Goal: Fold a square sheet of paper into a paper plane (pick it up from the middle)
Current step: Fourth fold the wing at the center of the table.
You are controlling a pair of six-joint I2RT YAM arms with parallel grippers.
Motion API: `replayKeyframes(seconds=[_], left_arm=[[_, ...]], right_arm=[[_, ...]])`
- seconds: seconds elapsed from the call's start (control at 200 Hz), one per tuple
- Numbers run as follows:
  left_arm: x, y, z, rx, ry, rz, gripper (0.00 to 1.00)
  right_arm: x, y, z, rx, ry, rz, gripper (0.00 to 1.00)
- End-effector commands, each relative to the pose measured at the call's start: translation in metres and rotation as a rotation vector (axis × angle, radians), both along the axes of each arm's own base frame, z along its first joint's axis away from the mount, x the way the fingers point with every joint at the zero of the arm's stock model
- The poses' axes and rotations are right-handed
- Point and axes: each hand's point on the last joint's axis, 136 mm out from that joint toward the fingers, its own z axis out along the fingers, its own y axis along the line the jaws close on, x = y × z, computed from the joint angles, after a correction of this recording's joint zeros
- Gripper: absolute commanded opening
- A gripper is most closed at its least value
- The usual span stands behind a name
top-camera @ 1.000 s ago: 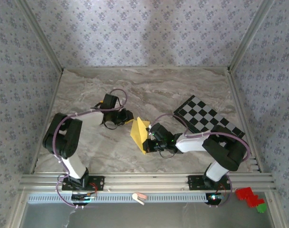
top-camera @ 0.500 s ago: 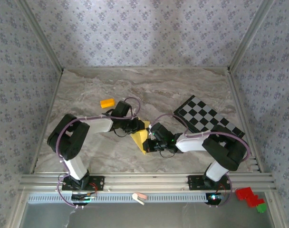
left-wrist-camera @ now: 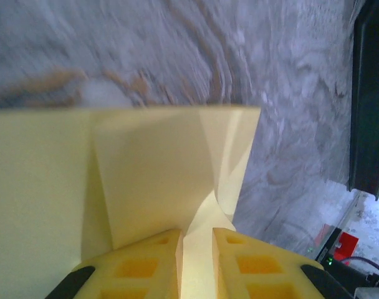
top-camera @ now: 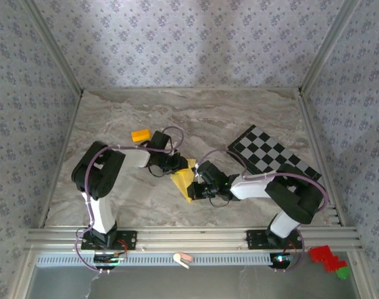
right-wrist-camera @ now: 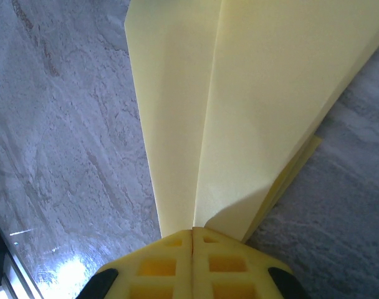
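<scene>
A partly folded pale-yellow sheet of paper (top-camera: 182, 182) lies on the middle of a marbled grey surface (top-camera: 239, 118), between two robot arms. In the overhead view it is a narrow wedge. Its long axis runs from the far side toward the near edge, and its pointed end is nearest the arm bases.

The right pincer (top-camera: 198, 185) meets the sheet from the right. In its wrist view the yellow fingers (right-wrist-camera: 158, 265) are pressed together on the paper (right-wrist-camera: 252, 93), and a straight centre crease runs directly away from them.

The left pincer (top-camera: 182, 167) meets the far end from the left. In its wrist view the fingers (left-wrist-camera: 152, 265) stand narrowly apart with a raised ridge of paper (left-wrist-camera: 171, 174) running between them. It looks like a pinch, though the gap makes that a judgement. Both pincers touch the sheet, so neither is nearer. The next fold probably depends on the crease staying in line with the right pincer.

A small orange block (top-camera: 140, 134) lies near the left arm on its far side, clear of the paper. A black-and-white checkered board (top-camera: 273, 156) lies well off to the right. Nothing stands between the pincers and the sheet.
</scene>
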Motion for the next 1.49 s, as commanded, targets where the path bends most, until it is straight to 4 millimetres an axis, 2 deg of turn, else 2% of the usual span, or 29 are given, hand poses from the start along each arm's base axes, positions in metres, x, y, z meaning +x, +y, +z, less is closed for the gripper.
replayKeyframes(seconds=[0.0, 0.215, 0.365, 0.46, 0.565, 0.685, 0.775, 0.815, 0.934, 1.044, 1.134, 1.214, 1.334, 1.489], left_arm=[[0.02, 0.006, 0.002, 0.006, -0.033, -0.004, 0.21], [0.054, 0.02, -0.001, 0.02, -0.045, 0.039, 0.22], [0.069, 0.028, -0.009, 0.038, -0.044, 0.059, 0.22], [0.076, 0.033, -0.008, 0.053, -0.055, 0.067, 0.22], [0.083, 0.037, 0.002, 0.053, -0.081, 0.075, 0.23], [0.088, 0.039, 0.026, 0.028, -0.123, 0.095, 0.24], [0.083, 0.042, 0.045, 0.016, -0.152, 0.106, 0.26], [0.079, 0.043, 0.052, 0.01, -0.161, 0.11, 0.28], [0.057, 0.053, 0.062, 0.014, -0.173, 0.124, 0.32], [0.034, 0.063, 0.069, 0.011, -0.194, 0.134, 0.36], [0.02, 0.071, 0.074, 0.017, -0.215, 0.147, 0.39], [0.01, 0.076, 0.075, 0.022, -0.222, 0.155, 0.41], [0.004, 0.078, 0.075, 0.027, -0.218, 0.148, 0.42], [0.001, 0.079, 0.073, 0.029, -0.207, 0.147, 0.42]], right_arm=[[-0.043, -0.057, -0.059, -0.278, 0.171, 0.016, 0.0], [-0.043, -0.056, -0.059, -0.279, 0.17, 0.021, 0.0], [-0.044, -0.057, -0.058, -0.28, 0.168, 0.022, 0.0], [-0.045, -0.059, -0.058, -0.28, 0.168, 0.022, 0.0], [-0.046, -0.059, -0.058, -0.279, 0.164, 0.025, 0.0], [-0.044, -0.056, -0.053, -0.268, 0.146, 0.042, 0.0], [-0.039, -0.049, -0.042, -0.248, 0.115, 0.069, 0.0], [-0.036, -0.044, -0.034, -0.23, 0.092, 0.086, 0.03], [-0.023, -0.028, 0.005, -0.157, 0.004, 0.13, 0.14], [-0.014, -0.031, 0.039, -0.103, -0.059, 0.107, 0.23], [-0.003, -0.043, 0.055, -0.059, -0.093, 0.038, 0.31], [0.009, -0.051, 0.062, -0.041, -0.126, -0.018, 0.35], [0.019, -0.044, 0.064, -0.028, -0.132, -0.022, 0.48], [0.017, -0.024, 0.053, -0.056, -0.124, 0.032, 0.49]])
